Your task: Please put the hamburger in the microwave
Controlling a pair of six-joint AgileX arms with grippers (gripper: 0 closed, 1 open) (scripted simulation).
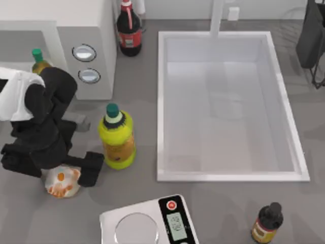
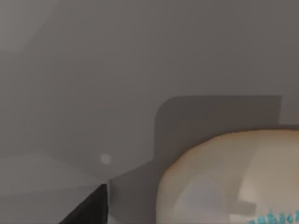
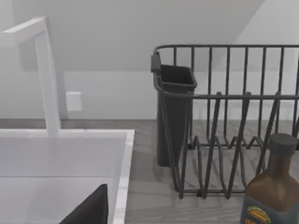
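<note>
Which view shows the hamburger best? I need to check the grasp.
The top view: the hamburger lies on the table at the left end effector, its orange patches plain. The left wrist view gives a cropped cream close-up. The right wrist view faces the sink and rack.

No word or number can be read with confidence. The kitchen scale point(image 1: 148, 223), at about 6 o'clock on the table in the top view, has a small digital display point(image 1: 175, 225) with faint marks too small to make out, and a red round button point(image 1: 171, 205) just above it bearing a tiny white sign. The yellow bottle point(image 1: 117, 137) and the dark cola bottle point(image 1: 129, 28) at 12 o'clock carry labels whose print is illegible. The small brown bottle point(image 1: 267, 223) at 5 o'clock has a yellow label point(image 3: 259, 215), unreadable. In the left wrist view, blurred teal lettering point(image 2: 275, 218) sits on a cream surface, not decipherable.
</note>
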